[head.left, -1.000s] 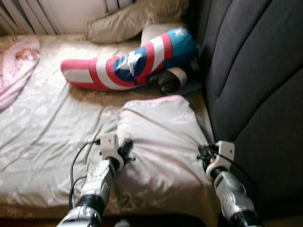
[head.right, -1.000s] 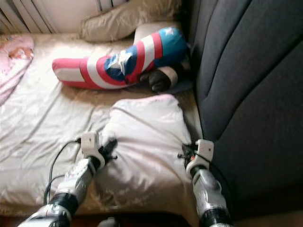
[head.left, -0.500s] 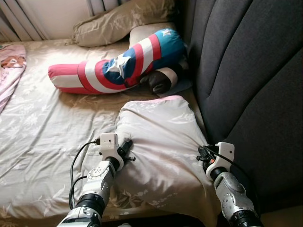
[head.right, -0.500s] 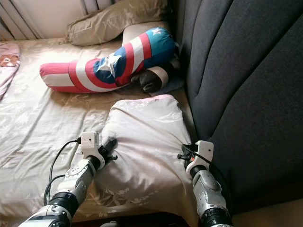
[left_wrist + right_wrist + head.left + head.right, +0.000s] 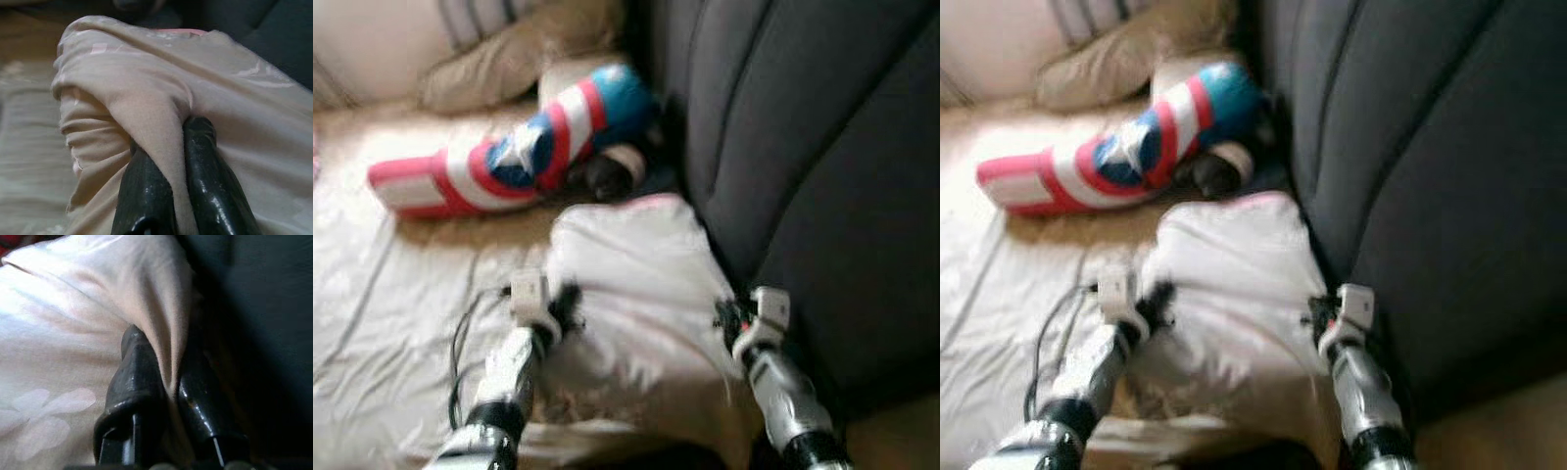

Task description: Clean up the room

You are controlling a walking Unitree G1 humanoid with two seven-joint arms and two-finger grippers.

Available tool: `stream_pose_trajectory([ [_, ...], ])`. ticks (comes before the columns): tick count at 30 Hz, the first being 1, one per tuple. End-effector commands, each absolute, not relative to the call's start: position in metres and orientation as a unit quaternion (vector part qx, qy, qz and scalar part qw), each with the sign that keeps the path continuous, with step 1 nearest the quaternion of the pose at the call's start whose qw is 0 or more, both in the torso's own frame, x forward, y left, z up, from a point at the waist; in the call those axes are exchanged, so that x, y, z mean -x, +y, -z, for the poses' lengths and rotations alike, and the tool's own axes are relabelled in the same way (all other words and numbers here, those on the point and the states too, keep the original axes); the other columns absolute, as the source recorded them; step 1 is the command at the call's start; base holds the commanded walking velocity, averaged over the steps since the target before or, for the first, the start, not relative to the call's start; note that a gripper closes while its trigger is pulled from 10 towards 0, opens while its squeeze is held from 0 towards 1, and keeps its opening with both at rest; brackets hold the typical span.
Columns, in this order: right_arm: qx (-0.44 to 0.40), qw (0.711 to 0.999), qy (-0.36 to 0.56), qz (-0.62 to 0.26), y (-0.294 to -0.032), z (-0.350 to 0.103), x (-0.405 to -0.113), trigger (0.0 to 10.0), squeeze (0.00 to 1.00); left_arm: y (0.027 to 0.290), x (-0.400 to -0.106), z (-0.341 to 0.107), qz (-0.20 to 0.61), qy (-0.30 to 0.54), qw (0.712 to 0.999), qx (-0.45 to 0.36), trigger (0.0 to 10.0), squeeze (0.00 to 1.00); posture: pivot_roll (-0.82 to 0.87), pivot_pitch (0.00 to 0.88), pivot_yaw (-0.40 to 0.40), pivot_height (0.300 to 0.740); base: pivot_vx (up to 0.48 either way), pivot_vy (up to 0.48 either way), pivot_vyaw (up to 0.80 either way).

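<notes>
Both head views are blurred. The scene around the pale pillow has shifted toward the left and slightly down in the picture against half a second ago, which indicates camera motion; the pillow has moved along with the tools.

The pale pillow (image 5: 631,284) lies on the bed (image 5: 382,323), at the bed's right edge against the dark padded headboard (image 5: 822,147). It has moved to the right over the bed, closer to the headboard, since the earlier frame.

The left tool (image 5: 173,176) is pressed together on a fold of fabric at the pillow's left side; the fold runs between the two black fingers (image 5: 210,181). The right tool (image 5: 166,382) is pinching a fold at the pillow's right side, next to the headboard. Both grips match the earlier frame.

Beyond the pillow, a long red, white and blue cushion (image 5: 509,157) lies across the bed. A tan pillow (image 5: 509,59) rests at the far edge.
</notes>
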State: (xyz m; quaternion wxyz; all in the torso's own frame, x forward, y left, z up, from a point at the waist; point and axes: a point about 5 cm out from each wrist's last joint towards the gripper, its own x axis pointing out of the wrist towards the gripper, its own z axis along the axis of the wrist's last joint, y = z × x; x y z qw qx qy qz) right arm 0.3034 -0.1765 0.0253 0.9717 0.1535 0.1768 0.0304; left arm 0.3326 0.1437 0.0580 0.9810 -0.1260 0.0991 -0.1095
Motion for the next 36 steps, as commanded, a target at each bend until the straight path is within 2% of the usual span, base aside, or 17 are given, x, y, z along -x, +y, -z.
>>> stream_pose_trajectory([
  [1, -0.157, 0.976, 0.148, -0.03, -0.175, -0.034, -0.308, 10.0, 0.0, 0.152, -0.34, -0.075, 0.106, 0.052, 0.986, 0.118, 10.0, 0.0, -0.01, 0.093, 0.01, 0.74, 0.0, 0.0, -0.8],
  [8, -0.156, 0.976, 0.15, -0.028, -0.175, -0.033, -0.307, 10.0, 0.0, 0.152, -0.34, -0.075, 0.104, 0.056, 0.986, 0.118, 10.0, 0.0, -0.01, 0.094, 0.01, 0.74, 0.0, 0.0, -0.72],
  [15, -0.137, 0.977, 0.162, -0.035, -0.177, -0.03, -0.306, 10.0, 0.0, 0.151, -0.34, -0.072, 0.099, 0.066, 0.986, 0.118, 10.0, 0.0, -0.01, 0.095, 0.01, 0.74, 0.0, 0.0, 0.0],
  [23, -0.047, 0.986, 0.156, -0.048, -0.185, -0.038, -0.313, 10.0, 0.0, 0.146, -0.34, -0.069, 0.09, 0.076, 0.982, 0.15, 10.0, 0.0, -0.01, 0.095, 0.012, 0.74, 0.0, 0.0, 0.0],
  [36, -0.019, 0.988, 0.15, -0.029, -0.198, -0.049, -0.324, 10.0, 0.0, 0.136, -0.335, -0.056, 0.114, 0.123, 0.967, 0.192, 10.0, 0.0, -0.01, 0.101, 0.016, 0.74, 0.0, 0.0, 0.0],
])
